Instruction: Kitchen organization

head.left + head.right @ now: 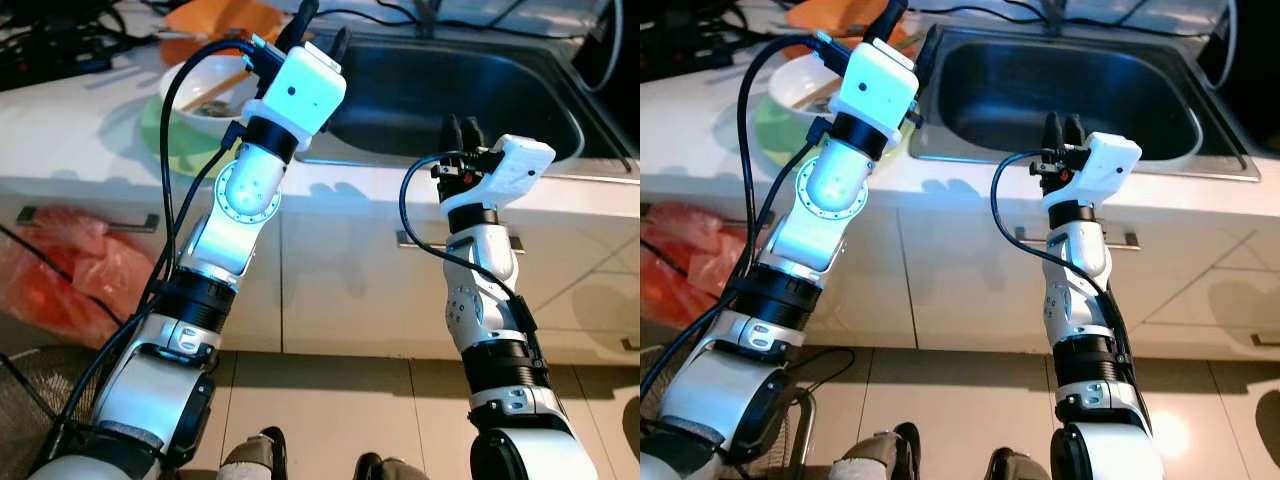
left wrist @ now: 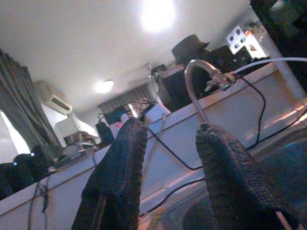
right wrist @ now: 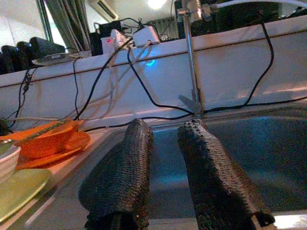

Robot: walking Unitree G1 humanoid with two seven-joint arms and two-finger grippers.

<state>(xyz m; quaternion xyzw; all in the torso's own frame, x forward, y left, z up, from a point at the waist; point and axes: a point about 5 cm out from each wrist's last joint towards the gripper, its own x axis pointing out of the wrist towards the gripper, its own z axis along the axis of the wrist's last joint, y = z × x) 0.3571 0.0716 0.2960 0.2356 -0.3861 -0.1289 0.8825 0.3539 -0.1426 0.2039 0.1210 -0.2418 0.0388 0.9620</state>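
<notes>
Two arms are up in front of me. My left arm bends at the elbow and reaches up and forward, and its left pincer (image 1: pixel 322 30) pokes over the near left corner of the sink (image 1: pixel 500 90). Its two black fingers (image 2: pixel 120 177) stand apart with a clear gap, and nothing is between them. They touch nothing that I can see.

My right arm stands almost straight up from the floor side. Its right pincer (image 1: pixel 462 132) points up at the front edge of the sink, near the middle. Its fingers (image 3: pixel 122 177) are apart only a little, and they hold nothing.

On the white tabletop (image 1: pixel 80 130), a white bowl (image 1: pixel 205 90) sits on a green plate (image 1: pixel 165 140). From my left pincer the bowl is at about 8 o'clock, near, with the black cable crossing in front of it. Something like sticks lies inside the bowl, but I cannot tell what. An orange bowl (image 3: pixel 45 141) on an orange plate (image 3: pixel 72 148) lies further back, at about 10 o'clock from the left pincer. From the right pincer, all these dishes are well apart at about 10 o'clock.

A thin tap (image 3: pixel 191 62) rises behind the sink. Black cables (image 3: pixel 144 81) run along the back wall. A red bag (image 1: pixel 60 270) hangs by the cupboard at the left.
</notes>
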